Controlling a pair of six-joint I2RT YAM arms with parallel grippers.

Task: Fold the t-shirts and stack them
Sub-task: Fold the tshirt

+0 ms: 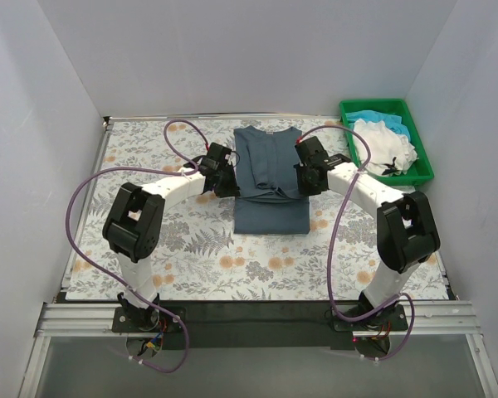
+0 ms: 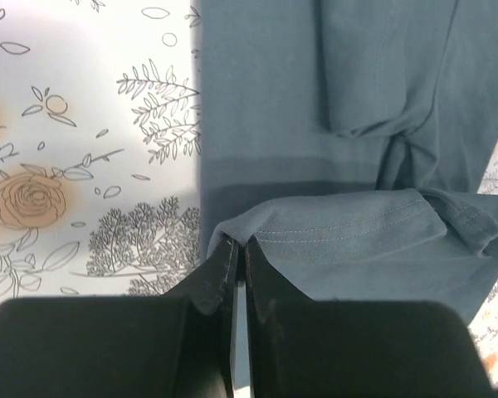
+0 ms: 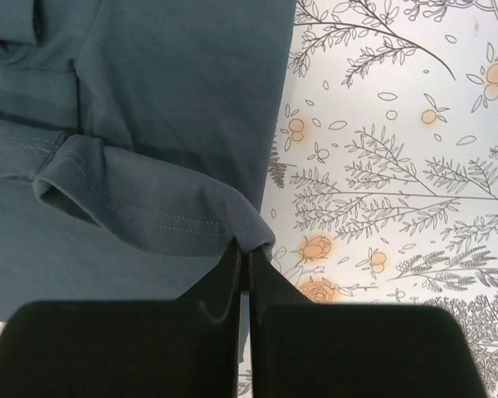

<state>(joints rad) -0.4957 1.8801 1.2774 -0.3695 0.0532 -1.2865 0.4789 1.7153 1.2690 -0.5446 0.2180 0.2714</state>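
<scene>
Your left gripper (image 2: 239, 249) and right gripper (image 3: 245, 249) each have their jaws pinched closed on one hemmed corner of the dark slate blue-grey cloth t-shirt (image 1: 270, 178). The shirt lies partly folded at the middle of the floral-printed table cover (image 1: 191, 257). Each pinch catches only the very edge of the hem, so a quick pull could let a corner slip free. If your two arms travel unevenly, the fold will skew. Whether a lower layer is also caught cannot be judged from the wrist views. The green plastic tray (image 1: 423, 170) at the far right corner holds a crumpled white t-shirt (image 1: 386, 145) and a bright turquoise-blue t-shirt (image 1: 367, 117). Both are well apart from the fold, and nothing obstructs it.
</scene>
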